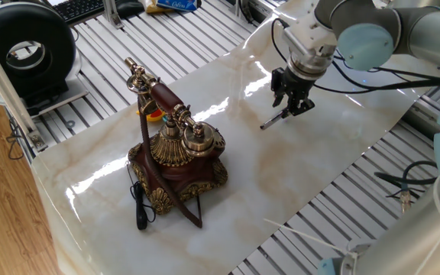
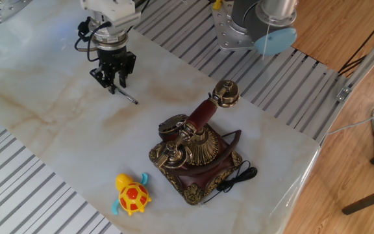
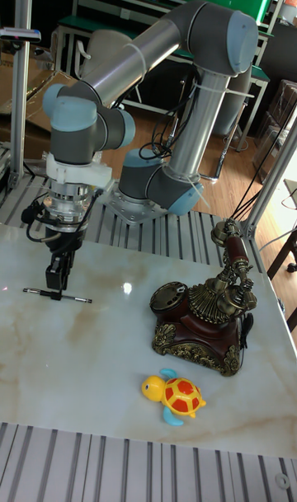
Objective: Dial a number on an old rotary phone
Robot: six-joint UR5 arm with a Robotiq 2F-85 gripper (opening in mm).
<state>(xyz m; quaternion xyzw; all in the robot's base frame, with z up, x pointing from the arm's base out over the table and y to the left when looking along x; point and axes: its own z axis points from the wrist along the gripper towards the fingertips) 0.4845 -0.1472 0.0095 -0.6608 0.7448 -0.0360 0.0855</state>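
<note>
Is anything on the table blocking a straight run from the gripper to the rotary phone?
Nothing visible does. The gripper sits over the pen, and bare marble lies between there and the rotary phone. The toy turtle lies off to the side, beyond the phone's corner.

My feeds are bright and evenly lit, from overhead as far as I can judge; the marble-patterned sheet (image 1: 281, 176) throws white glare streaks just behind the gripper (image 1: 292, 103) in one fixed view, and a longer band across the sheet well away from it, past the old rotary phone (image 1: 176, 149); in the tall fixed view a small bright spot sits on the sheet just beside the gripper (image 3: 58, 273); shadows are soft and short, one faint patch under the gripper (image 2: 113, 77) in the other fixed view; focus is sharp at the gripper in all three; the brass on the phone glints; I see little edge distortion.
</note>
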